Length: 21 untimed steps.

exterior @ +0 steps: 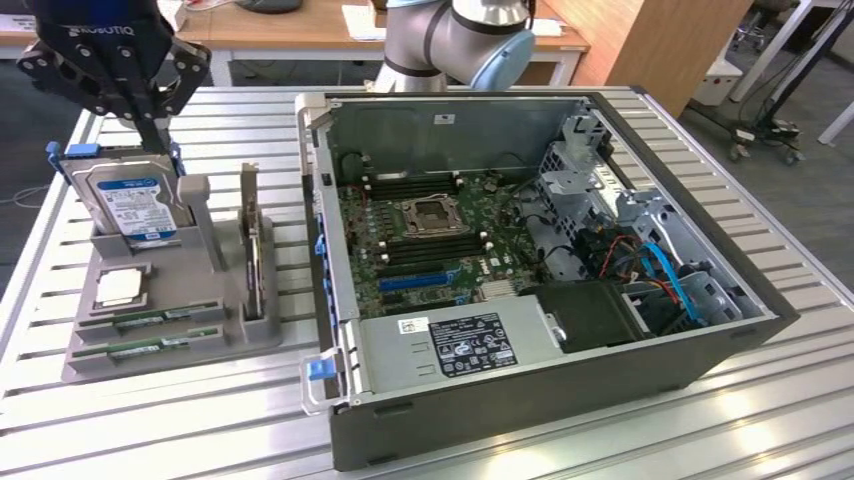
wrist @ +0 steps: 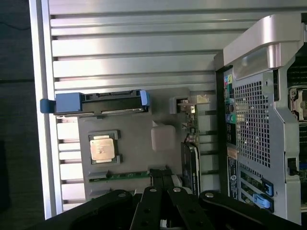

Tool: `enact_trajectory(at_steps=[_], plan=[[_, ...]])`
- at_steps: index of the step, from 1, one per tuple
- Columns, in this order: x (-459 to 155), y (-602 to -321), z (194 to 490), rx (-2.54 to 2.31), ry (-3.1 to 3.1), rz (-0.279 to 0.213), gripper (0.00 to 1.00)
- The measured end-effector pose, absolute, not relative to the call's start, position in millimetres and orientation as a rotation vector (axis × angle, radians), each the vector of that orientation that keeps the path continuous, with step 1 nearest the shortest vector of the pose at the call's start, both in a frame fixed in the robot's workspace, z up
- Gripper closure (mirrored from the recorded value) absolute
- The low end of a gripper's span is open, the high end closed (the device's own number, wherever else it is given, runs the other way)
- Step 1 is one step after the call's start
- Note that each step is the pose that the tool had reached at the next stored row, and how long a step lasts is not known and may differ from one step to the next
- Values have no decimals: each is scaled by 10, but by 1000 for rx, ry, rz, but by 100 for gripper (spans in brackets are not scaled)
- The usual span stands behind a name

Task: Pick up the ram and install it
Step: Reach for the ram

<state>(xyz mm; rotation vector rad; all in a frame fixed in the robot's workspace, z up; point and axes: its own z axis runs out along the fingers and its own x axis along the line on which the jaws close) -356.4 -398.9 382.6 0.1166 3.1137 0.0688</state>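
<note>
Two green ram sticks [exterior: 147,320] [exterior: 140,348] lie flat in slots at the front of a grey holder [exterior: 200,340] on the exterior view's left. In the wrist view one ram stick [wrist: 127,175] shows as a thin green strip on the holder [wrist: 134,129], its end passing behind the fingers. My gripper [exterior: 156,143] hangs above the holder's middle, in front and to the right of the hard drive, well clear of the ram. Its fingers meet, shut with nothing between them, as the wrist view of the gripper [wrist: 160,175] also shows.
The holder also carries an upright hard drive [exterior: 134,205] [wrist: 98,103], a CPU [exterior: 120,288] [wrist: 102,147] and a tall expansion card [exterior: 250,240] [wrist: 191,163]. The open computer case [exterior: 747,330] [wrist: 259,52] lies to the exterior view's right, with black memory slots [exterior: 447,250] beside the processor socket [exterior: 430,213].
</note>
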Motion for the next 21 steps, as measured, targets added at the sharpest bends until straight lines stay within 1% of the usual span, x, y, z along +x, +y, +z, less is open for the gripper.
enact_trajectory(at_steps=[10, 21], plan=[[-3717, -3989, 3815, 117, 3114, 69, 90], [-3726, -3998, 3815, 117, 3114, 69, 90]])
